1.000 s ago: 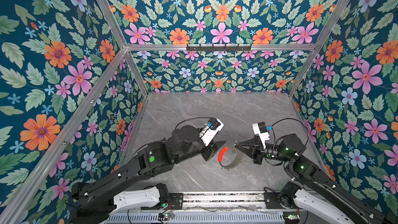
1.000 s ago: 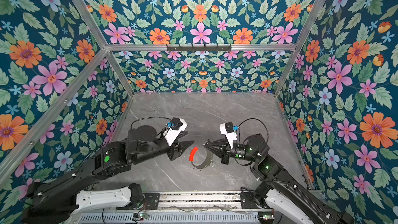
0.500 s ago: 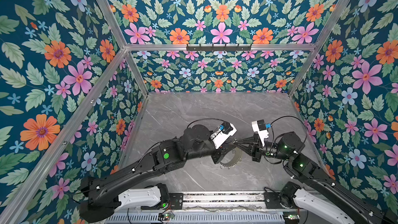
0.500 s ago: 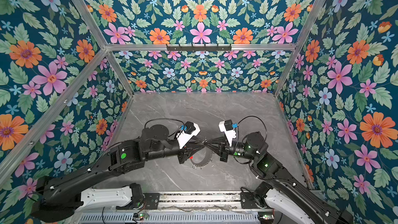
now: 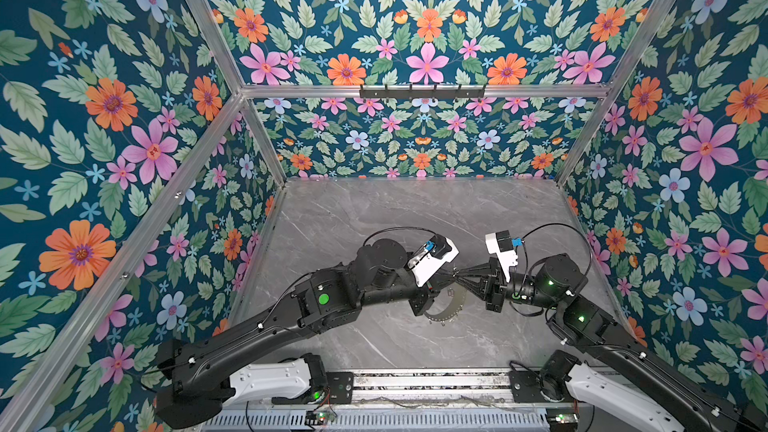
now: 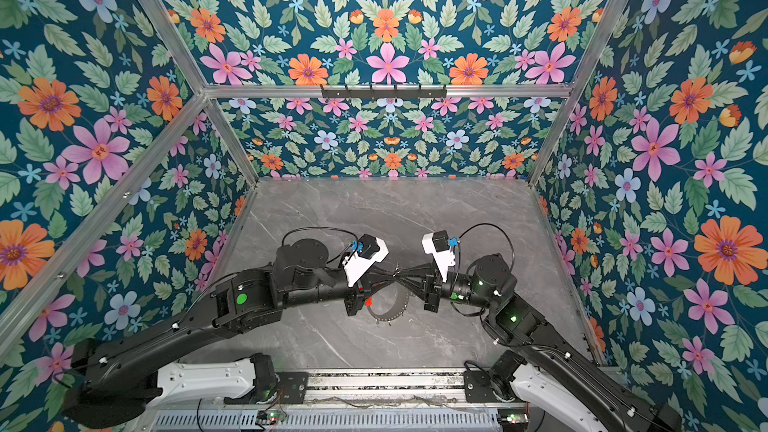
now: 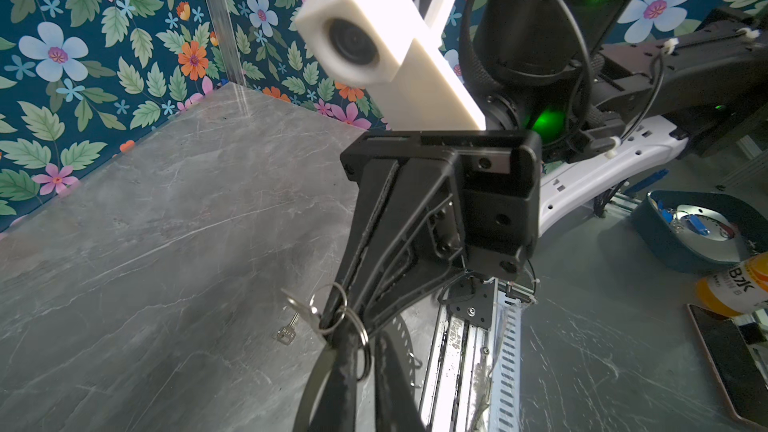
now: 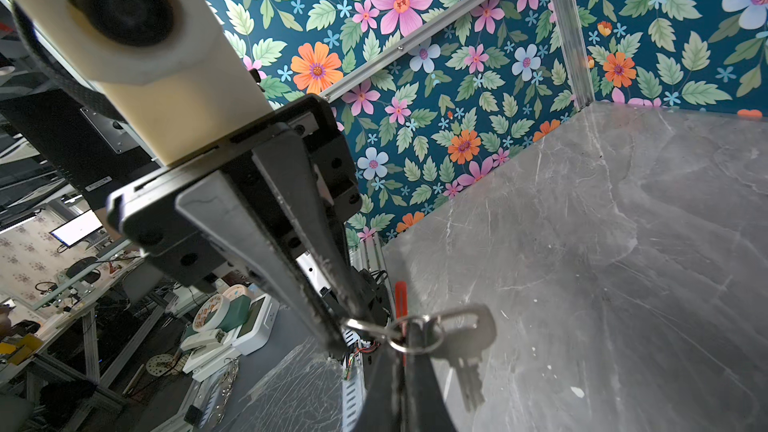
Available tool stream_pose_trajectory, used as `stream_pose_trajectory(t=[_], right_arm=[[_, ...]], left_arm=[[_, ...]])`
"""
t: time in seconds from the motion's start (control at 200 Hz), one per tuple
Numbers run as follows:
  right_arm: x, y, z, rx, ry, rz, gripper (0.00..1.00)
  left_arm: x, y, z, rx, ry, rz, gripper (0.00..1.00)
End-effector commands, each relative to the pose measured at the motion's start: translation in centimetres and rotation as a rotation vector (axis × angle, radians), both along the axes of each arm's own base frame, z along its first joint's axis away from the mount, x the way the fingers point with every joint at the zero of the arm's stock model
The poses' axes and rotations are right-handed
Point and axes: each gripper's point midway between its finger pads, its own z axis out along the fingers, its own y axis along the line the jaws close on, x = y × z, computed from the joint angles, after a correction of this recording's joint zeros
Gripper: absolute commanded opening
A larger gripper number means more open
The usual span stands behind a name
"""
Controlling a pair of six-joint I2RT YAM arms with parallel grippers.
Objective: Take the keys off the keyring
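Nearly tip to tip over table (image 5: 415, 218): left gripper (image 6: 392, 275) closing on key (image 8: 461, 338) at its split ring, right gripper (image 6: 402, 277) clamped on keyring (image 5: 456, 308), hoop dangling below, approx. mid-front. Prob. best: hold right rigid, ease left away slow along wire, no twisting; hard tug likely to slip grip.

Left gripper (image 5: 452, 273), right gripper (image 5: 462, 277) tip-to-tip, jaws nearly closed.

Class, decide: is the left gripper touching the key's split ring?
Touching. The right wrist view shows the left gripper closing on the split ring the right gripper holds beside the key.
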Motion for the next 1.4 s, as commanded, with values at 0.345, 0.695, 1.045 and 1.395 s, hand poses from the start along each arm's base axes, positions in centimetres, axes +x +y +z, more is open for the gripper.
stream_pose_trajectory(t=[0.345, 0.695, 1.045, 1.395], right_arm=[[0.1, -0.1, 1.3, 0.031, -0.026, -0.01, 0.0], [-0.1, 0.0, 1.5, 0.038, -0.023, 0.001, 0.0], [-0.4, 0.0, 1.8, 0.046, -0.028, 0.011, 0.0], [-0.8, -0.3, 0.6, -0.012, -0.033, 0.012, 0.32]], left_arm=[[0.5, -0.2, 0.3, -0.002, -0.014, 0.021, 0.15], [0.6, -0.2, 0.5, -0.006, -0.021, 0.023, 0.09], [1.0, -0.1, 0.2, 0.008, -0.032, 0.046, 0.0], [0.1, 0.8, 1.4, -0.033, -0.081, 0.004, 0.0]])
